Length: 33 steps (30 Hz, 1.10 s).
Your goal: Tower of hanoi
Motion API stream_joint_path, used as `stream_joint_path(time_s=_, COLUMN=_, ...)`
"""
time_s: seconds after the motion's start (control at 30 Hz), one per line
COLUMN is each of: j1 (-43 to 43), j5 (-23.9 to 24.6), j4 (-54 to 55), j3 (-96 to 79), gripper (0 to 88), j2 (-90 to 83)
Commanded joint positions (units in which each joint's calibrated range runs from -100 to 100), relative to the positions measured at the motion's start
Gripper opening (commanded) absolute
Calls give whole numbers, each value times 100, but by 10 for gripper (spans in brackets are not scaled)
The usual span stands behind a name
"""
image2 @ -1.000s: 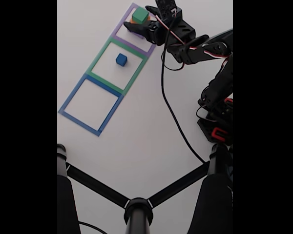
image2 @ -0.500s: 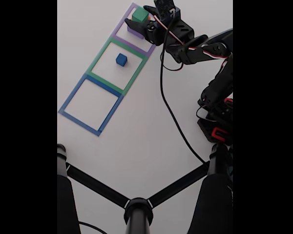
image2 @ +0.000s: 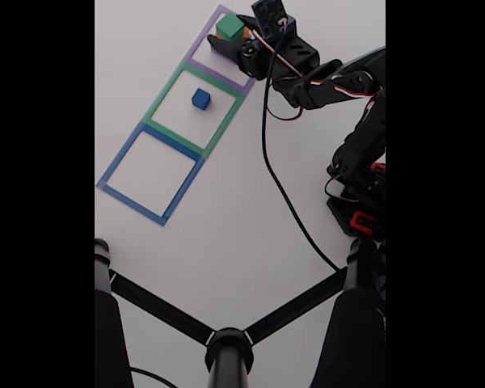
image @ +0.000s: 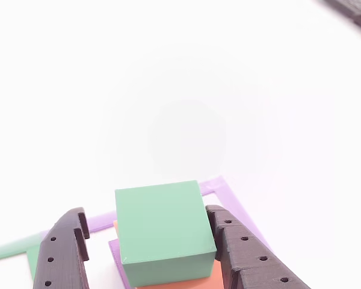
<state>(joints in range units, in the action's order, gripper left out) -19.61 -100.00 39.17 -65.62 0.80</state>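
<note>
At the bottom of the other view, the gripper stands spread around the green cube, one finger touching, the other apart (nothing clamped yet). The cube tops the orange block and purple block, upper centre of the fixed view. The blue cube already sits in the green outline; the rest remains unmoved.

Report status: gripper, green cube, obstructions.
Gripper open, straddling green cube. Cube sits on orange block in purple square. Blue cube apart in green square, no obstruction.
</note>
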Motion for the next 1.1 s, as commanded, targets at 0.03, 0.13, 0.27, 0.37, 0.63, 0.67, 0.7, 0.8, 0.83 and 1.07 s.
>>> stream_joint_path(time_s=0.03, j1=81, j5=0, j4=70, j3=24, gripper=152, j2=-48)
stream_joint_path(time_s=0.13, j1=81, j5=0, j4=54, j3=24, gripper=120, j2=-48)
stream_joint_path(time_s=0.27, j1=89, j5=0, j4=45, j3=24, gripper=103, j2=-48)
stream_joint_path(time_s=0.37, j1=112, j5=0, j4=-116, j3=24, gripper=92, j2=-136)
stream_joint_path(time_s=0.63, j1=234, j5=0, j4=-1112, j3=70, gripper=78, j2=-898)
stream_joint_path(time_s=0.67, j1=249, j5=0, j4=-1363, j3=88, gripper=77, j2=-1082)
stream_joint_path(time_s=0.7, j1=264, j5=0, j4=-1606, j3=124, gripper=77, j2=-1242)
stream_joint_path(time_s=0.8, j1=325, j5=0, j4=-2520, j3=342, gripper=76, j2=-1827)
stream_joint_path(time_s=0.83, j1=348, j5=0, j4=-2828, j3=433, gripper=76, j2=-2019)
stream_joint_path(time_s=1.07, j1=485, j5=0, j4=-5434, j3=1814, gripper=75, j2=-2981)
